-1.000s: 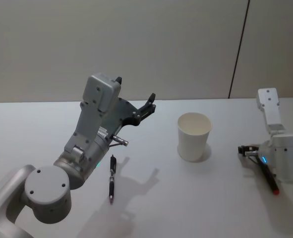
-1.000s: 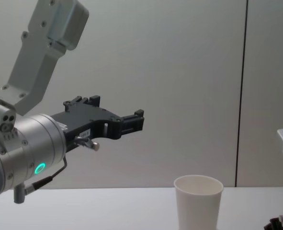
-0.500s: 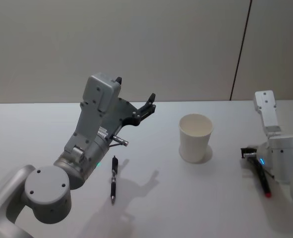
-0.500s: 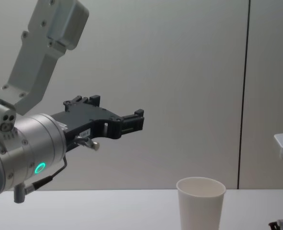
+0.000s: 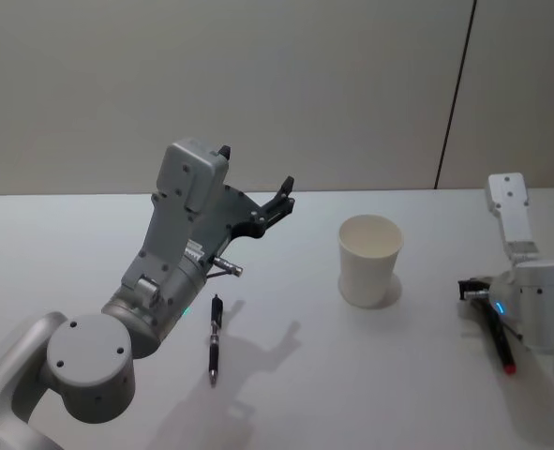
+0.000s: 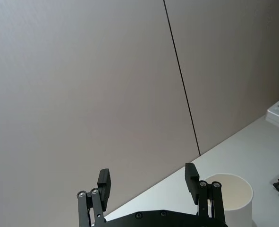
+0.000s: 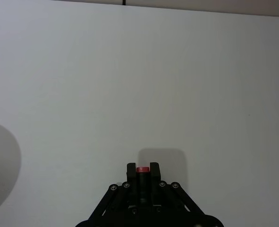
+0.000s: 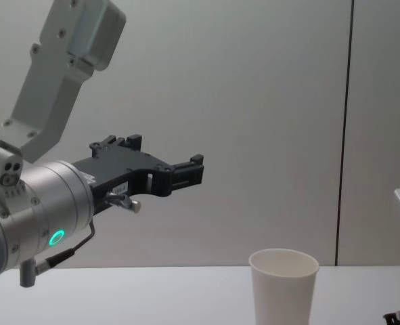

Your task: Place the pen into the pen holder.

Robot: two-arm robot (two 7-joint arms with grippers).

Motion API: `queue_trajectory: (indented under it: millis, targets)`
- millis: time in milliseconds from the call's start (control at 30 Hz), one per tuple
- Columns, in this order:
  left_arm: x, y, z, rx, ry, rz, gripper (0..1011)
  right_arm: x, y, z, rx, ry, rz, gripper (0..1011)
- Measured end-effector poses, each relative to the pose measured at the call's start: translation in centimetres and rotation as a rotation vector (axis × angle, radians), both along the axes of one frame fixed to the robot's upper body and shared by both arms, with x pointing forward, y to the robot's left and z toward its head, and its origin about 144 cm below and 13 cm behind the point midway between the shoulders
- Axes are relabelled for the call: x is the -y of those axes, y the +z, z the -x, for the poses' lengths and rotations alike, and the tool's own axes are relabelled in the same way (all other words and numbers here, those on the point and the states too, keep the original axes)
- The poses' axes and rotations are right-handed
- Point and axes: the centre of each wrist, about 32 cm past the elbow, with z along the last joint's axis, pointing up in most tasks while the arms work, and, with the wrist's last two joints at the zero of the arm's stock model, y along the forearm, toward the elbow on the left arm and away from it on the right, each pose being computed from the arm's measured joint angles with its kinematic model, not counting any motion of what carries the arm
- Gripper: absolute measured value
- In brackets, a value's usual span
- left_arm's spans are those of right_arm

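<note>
A dark pen with a red end (image 5: 498, 339) is held in my right gripper (image 5: 471, 289), low over the table at the right, a hand's width right of the pen holder. In the right wrist view the right gripper (image 7: 142, 167) is shut on the pen's dark part. The pen holder (image 5: 369, 260), a white paper cup, stands upright and empty-looking at centre right; the cup (image 8: 283, 286) also shows in the chest view. My left gripper (image 5: 255, 169) is raised high left of the cup, open and empty, with its fingertips (image 6: 104, 182) wide apart.
A second, black pen (image 5: 213, 337) lies on the white table (image 5: 295, 375) beneath my left arm. A wall stands close behind the table's far edge. The cup (image 6: 229, 198) sits beyond the left gripper (image 6: 147, 178) in the left wrist view.
My right arm with the pen has shifted slightly and the pen's red end has swung a little inward. The left arm, cup and black pen have not moved.
</note>
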Motion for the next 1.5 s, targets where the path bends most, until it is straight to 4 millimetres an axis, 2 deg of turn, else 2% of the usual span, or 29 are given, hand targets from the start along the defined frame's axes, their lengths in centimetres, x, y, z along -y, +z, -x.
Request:
queue_trajectory:
  millis: [333, 1033, 1500]
  targets:
    - [0.0, 0.0, 0.0, 0.0, 0.0, 0.0, 1004, 0.3, 1.0, 0.8, 0.085, 0.016, -0.03, 151]
    - [0.0, 0.0, 0.0, 0.0, 0.0, 0.0, 1004, 0.4, 4.5, 2.7, 0.412, 0.113, -0.078, 151]
    - [0.0, 0.0, 0.0, 0.0, 0.0, 0.0, 1004, -0.2, 5.6, 3.3, 0.63, 0.196, -0.159, 151]
